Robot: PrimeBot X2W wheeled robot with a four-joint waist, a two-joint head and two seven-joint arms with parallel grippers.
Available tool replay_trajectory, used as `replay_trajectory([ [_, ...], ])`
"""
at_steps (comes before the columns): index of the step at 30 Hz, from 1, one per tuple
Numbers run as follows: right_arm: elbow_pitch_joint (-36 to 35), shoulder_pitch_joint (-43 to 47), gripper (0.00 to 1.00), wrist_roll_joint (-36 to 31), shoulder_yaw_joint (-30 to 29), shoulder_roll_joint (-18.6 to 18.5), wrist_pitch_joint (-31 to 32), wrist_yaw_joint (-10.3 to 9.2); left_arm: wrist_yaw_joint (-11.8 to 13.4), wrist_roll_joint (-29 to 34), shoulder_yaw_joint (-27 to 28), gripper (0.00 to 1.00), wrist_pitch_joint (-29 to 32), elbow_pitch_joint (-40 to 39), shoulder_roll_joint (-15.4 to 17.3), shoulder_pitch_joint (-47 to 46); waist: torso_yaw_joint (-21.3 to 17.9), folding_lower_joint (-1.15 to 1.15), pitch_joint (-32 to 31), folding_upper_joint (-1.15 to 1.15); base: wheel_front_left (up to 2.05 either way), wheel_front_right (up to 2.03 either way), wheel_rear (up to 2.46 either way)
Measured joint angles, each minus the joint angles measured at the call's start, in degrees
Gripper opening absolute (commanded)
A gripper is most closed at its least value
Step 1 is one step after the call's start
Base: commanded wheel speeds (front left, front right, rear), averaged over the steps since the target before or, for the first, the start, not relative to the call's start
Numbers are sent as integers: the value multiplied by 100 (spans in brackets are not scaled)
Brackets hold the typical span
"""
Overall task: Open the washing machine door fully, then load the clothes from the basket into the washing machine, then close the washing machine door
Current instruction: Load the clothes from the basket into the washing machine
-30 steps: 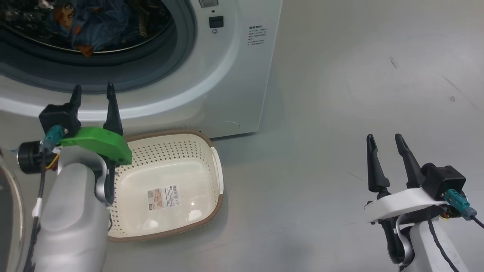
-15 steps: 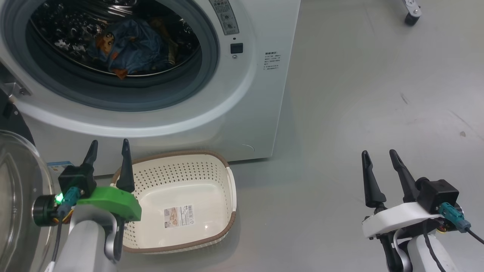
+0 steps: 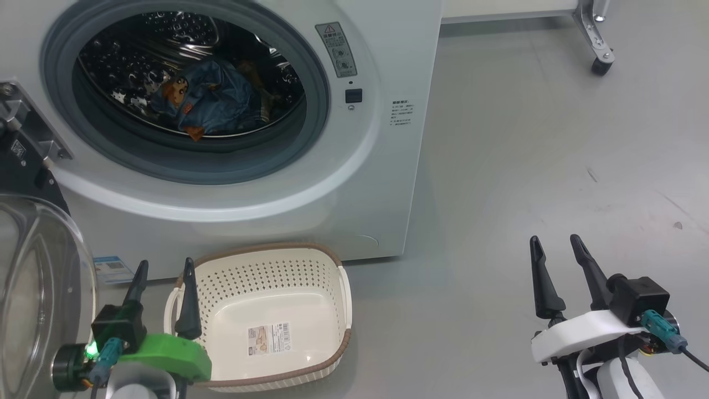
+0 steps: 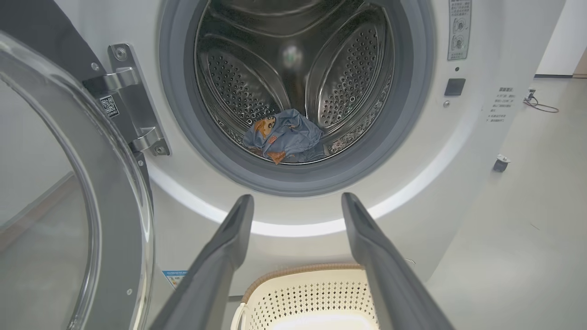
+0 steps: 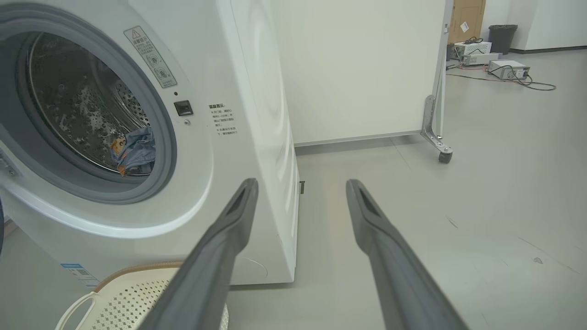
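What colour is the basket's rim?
Brown, woven-look, around the cream basket; clearest in the head view.

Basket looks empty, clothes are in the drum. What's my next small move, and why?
Probably move the left pincer to the washing machine door and start pushing it shut. The basket holds only its label sticker, the clothes lie in the drum, and the door stands open beside that pincer, which is open and empty.
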Motion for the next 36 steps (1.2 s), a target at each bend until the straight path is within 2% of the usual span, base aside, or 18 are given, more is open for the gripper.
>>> replay_trajectory([
  [10, 3, 235, 100, -1, -4, 2, 0, 0, 92, -18, 8, 100, 1, -450, 2, 680, -16, 0, -319, 0, 0, 0, 0],
  [29, -47, 272, 100, -92, 19, -3, 0, 0, 277, -156, 15, 100, 1, -1087, 7, 1106, -105, 0, -305, 0, 0, 0, 0],
  [36, -47, 282, 100, -92, 36, -3, 0, 0, 422, -186, 2, 100, 1, -1179, 10, 1217, -122, 0, -329, 0, -1, 3, -2],
])
